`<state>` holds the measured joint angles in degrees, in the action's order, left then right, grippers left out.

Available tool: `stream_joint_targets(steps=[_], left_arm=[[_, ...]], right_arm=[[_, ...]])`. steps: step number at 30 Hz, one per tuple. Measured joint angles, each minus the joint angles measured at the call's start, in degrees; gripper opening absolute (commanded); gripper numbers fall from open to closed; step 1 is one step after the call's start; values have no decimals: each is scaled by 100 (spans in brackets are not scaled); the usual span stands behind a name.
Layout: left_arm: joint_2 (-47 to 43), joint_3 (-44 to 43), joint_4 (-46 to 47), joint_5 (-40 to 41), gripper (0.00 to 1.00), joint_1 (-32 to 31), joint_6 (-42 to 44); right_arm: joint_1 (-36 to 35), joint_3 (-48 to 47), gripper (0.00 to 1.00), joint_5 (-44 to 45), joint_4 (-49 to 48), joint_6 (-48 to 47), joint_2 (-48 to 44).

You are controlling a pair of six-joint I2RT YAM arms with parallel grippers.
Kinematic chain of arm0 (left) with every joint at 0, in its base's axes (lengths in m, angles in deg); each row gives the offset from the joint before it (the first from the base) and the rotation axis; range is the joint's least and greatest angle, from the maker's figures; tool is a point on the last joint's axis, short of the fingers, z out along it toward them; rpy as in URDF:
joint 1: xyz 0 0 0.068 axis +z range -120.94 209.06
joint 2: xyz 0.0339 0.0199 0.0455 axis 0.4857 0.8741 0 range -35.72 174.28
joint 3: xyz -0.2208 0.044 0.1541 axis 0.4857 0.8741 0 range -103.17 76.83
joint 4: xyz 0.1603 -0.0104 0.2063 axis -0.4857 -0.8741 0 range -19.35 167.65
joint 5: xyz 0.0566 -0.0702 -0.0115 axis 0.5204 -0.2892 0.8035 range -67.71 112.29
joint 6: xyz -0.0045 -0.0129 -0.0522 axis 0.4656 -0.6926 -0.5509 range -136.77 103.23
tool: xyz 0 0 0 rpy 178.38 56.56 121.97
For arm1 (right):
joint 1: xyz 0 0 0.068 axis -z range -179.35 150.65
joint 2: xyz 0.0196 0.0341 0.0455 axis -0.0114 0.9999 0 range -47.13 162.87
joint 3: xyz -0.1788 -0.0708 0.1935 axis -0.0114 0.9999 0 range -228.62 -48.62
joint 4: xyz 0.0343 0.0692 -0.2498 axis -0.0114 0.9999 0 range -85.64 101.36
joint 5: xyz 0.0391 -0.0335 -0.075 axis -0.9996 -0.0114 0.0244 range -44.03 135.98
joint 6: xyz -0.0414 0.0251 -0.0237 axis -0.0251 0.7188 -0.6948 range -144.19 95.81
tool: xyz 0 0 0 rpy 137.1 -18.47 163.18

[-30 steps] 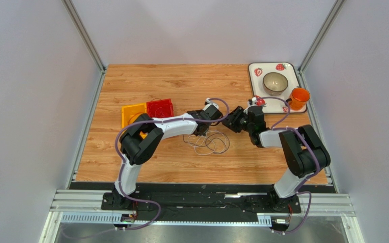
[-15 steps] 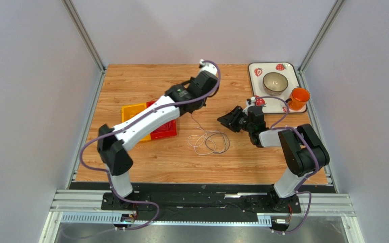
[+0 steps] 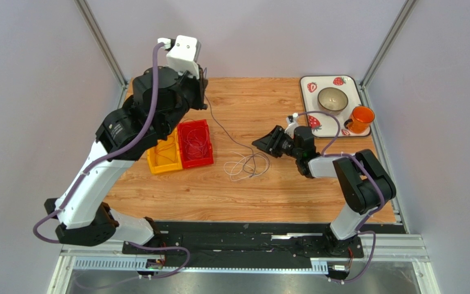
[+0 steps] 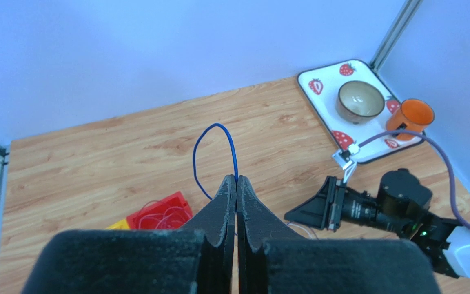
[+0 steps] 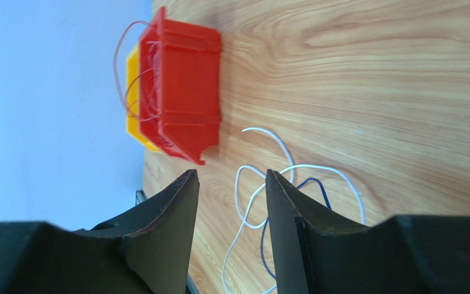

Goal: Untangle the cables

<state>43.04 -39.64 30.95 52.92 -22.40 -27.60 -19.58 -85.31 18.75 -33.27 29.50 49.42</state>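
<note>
A blue cable [image 4: 219, 125] is pinched between the tips of my left gripper [image 4: 237, 179], which is shut on it high above the table's back left. In the top view this strand [image 3: 222, 130] slants from the left gripper [image 3: 204, 97] down to a loose tangle of white and blue cables [image 3: 246, 165] lying mid-table. My right gripper [image 3: 259, 144] hovers low just right of the tangle, open, nothing between its fingers. In its wrist view the right gripper [image 5: 231, 177] faces white loops [image 5: 292, 168] and a blue strand [image 5: 318, 187] just beyond.
A red bin [image 3: 194, 144] holding thin red wires [image 5: 124, 61] stands left of the tangle, with a yellow bin [image 3: 162, 156] against its left side. A strawberry-print tray [image 3: 308, 82] at the back right carries a bowl [image 3: 332, 99] and an orange cup [image 3: 361, 117].
The left arm has swung up and back to the left, drawing the blue cable out of the tangle into a long slack strand. The right gripper has shifted left and opened wider.
</note>
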Motion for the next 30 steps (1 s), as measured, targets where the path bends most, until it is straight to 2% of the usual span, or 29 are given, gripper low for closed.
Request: stream_joint_targets(steps=[8, 12, 14, 24, 30], left_arm=[[-114, 831, 39, 146, 0, 2, 96], [109, 870, 31, 289, 0, 42, 168], [199, 857, 28, 299, 0, 116, 197], [520, 557, 2, 262, 0, 662, 219], [898, 81, -94, 221, 0, 1001, 210]], right_arm=[[66, 258, 59, -726, -1287, 299, 35], [221, 262, 60, -1392, -2671, 1023, 588], [251, 184, 61, -1716, -2994, 1388, 962], [-214, -11, 61, -2485, -3473, 1637, 1075], [-549, -83, 60, -2588, -3283, 1010, 791]])
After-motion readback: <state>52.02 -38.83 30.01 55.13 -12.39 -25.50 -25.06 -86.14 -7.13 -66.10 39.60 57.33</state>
